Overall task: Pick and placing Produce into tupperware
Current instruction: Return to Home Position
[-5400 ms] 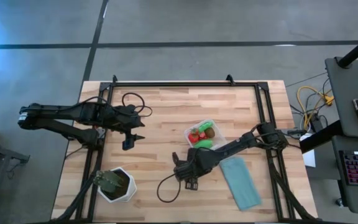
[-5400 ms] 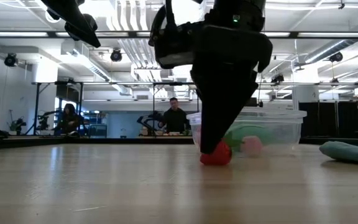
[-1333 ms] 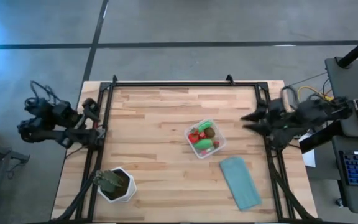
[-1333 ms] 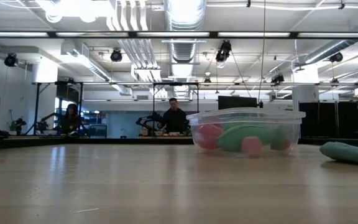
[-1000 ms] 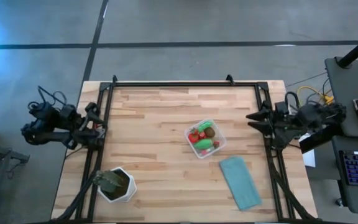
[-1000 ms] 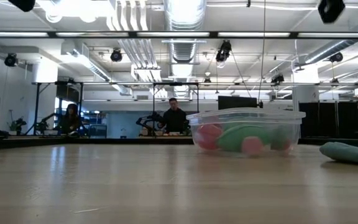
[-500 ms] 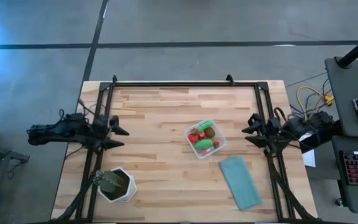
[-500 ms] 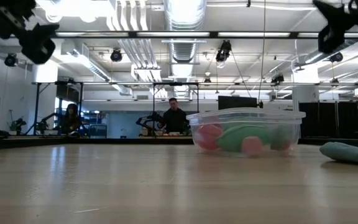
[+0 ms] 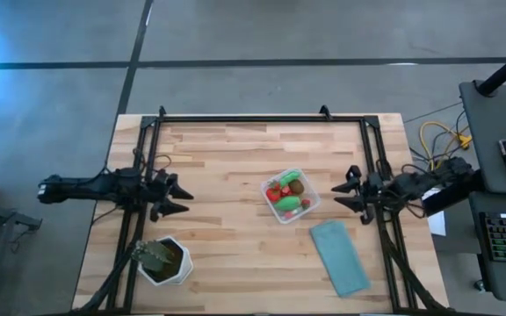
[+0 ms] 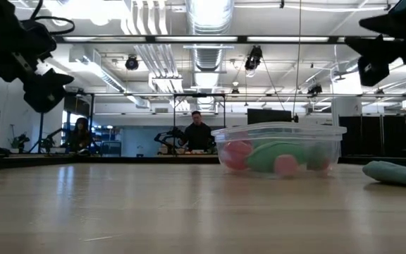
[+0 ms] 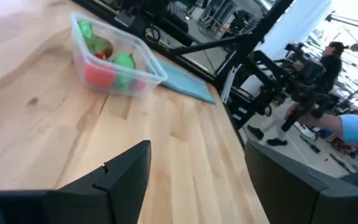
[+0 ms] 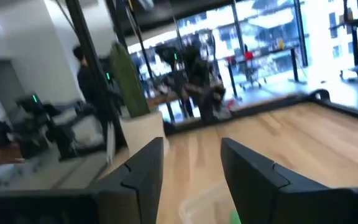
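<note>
- The clear box [image 9: 314, 201] sits mid-table, and all the toy produce [image 9: 286, 194] in view lies inside it.
- Over the last second both arms have unfolded inward from beyond the table's sides. The left gripper [image 9: 179, 195] now hangs well to the box's left, the right gripper [image 9: 344, 194] near its right.
- Both have fingers spread, holding nothing.
- Packing looks finished; only parking the arms remains.

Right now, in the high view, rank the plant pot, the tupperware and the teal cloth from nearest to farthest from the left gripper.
1. plant pot: lower-left corner of the table, close below the left gripper, whose jaws are open.
2. tupperware: mid-table, filled with produce, off toward the right arm.
3. teal cloth: lower right, past the tupperware, near the right gripper waiting at the table's right edge.
</note>
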Available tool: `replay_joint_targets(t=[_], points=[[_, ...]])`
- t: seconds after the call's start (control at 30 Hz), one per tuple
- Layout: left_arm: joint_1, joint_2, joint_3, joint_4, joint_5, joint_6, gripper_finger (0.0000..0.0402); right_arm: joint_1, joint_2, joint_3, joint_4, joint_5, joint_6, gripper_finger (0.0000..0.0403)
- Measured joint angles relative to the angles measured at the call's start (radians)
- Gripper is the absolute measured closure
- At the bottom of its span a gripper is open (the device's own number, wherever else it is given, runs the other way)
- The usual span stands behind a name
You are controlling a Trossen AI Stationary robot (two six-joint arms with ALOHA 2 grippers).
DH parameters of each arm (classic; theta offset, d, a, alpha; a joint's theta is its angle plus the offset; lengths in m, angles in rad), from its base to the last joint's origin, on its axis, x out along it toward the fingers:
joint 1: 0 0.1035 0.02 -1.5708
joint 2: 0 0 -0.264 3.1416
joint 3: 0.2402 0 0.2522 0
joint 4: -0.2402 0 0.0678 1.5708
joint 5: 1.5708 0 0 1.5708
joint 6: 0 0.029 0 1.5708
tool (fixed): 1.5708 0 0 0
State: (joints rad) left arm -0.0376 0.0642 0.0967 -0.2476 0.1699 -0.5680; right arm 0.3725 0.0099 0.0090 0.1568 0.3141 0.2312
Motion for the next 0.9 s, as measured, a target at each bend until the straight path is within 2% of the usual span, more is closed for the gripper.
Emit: replay_joint_targets(t=[0.2, 0.9], points=[[0.000, 0.050, -0.004, 0.093, 0.000, -0.001, 0.0155, 0.000, 0.035, 0.000, -0.064, 0.000, 0.001, 0.0249], [0.000, 0.119, -0.007, 0.090, 0.000, -0.001, 0.0155, 0.000, 0.070, 0.000, -0.073, 0.001, 0.001, 0.0253]])
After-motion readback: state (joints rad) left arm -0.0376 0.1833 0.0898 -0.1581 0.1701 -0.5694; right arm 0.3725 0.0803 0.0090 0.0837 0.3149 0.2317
